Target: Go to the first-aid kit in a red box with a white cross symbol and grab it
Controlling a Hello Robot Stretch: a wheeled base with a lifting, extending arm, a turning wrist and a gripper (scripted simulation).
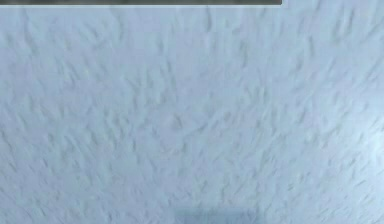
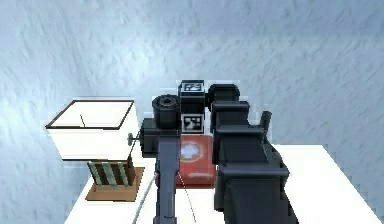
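A flat red box (image 2: 197,163) with a white mark on its top lies on a white tabletop (image 2: 325,185) in the arm side view, just left of the dark arm bar. The gripper (image 2: 167,168) reaches down along the box's left edge, below its dark round body and the two white marker squares. Because the box rests on the table right at the gripper, I cannot tell whether the gripper holds anything. I also cannot tell whether it touches the box.
A lamp with a white boxy shade (image 2: 90,130) and a striped base (image 2: 112,178) stands close to the gripper, toward the arm side view's left. Behind the table is a pale blue textured wall (image 2: 300,60). The same wall (image 1: 190,110) is close ahead in the forward view.
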